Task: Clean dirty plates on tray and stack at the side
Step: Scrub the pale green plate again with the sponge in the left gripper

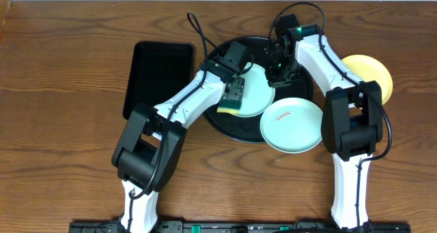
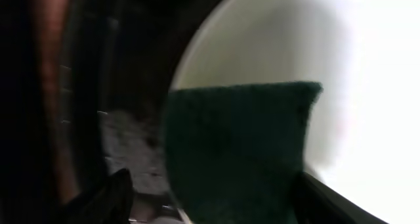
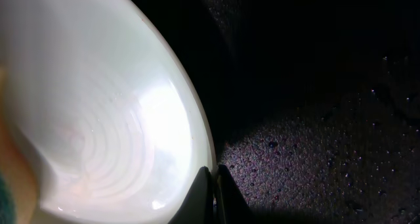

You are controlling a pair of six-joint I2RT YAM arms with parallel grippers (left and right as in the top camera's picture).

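Clamps a green-and-yellow sponge [image 1: 229,108] in the left pincer [image 1: 234,96], closed on it, against the left edge of a mint plate [image 1: 257,95] lying in the round tray [image 1: 232,128]. Pinches that plate's rim in the right pincer [image 1: 276,70], closed. Leaves a second mint plate [image 1: 291,125], red-smeared, overhanging the tray's rim, and a yellow plate [image 1: 374,74] on the worktop [image 1: 68,158] at right.
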